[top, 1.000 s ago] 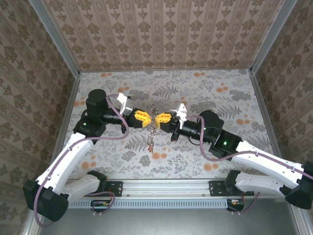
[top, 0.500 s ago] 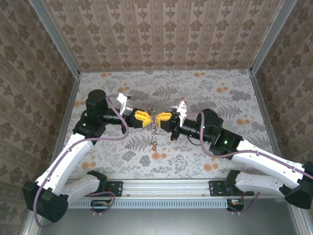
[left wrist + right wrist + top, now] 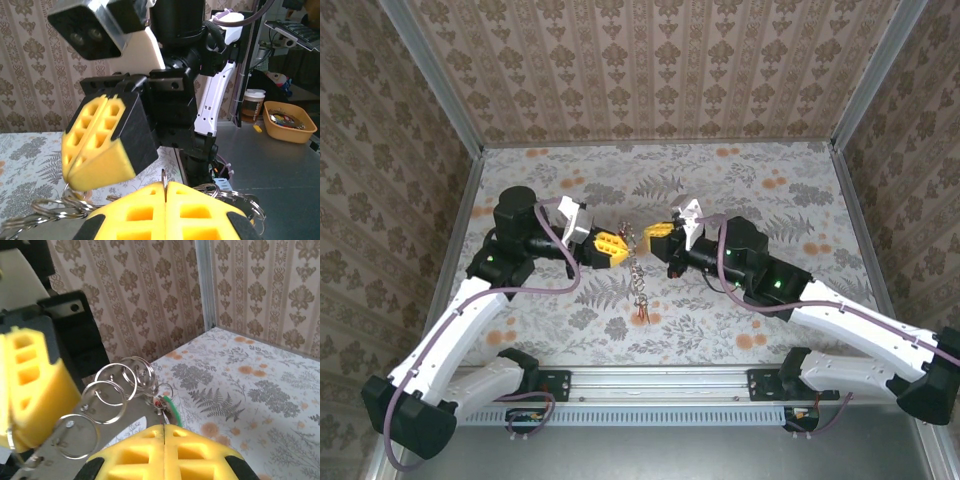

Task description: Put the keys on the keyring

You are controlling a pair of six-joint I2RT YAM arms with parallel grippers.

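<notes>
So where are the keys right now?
In the top view the keys dangle around mid-table, just below the gap between the left gripper and the right gripper, on the side nearer the arm bases.

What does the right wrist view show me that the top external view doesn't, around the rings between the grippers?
Right wrist view: the silvery linked metal rings one by one, overlapping, with a green plastic tag behind them, just above the shut yellow-fingered right gripper.
Top external view: both arms whole, and the string of keys hanging from between the grippers toward the floral table.
Both: the left gripper and right gripper facing each other, shut, with the rings between them.
</notes>
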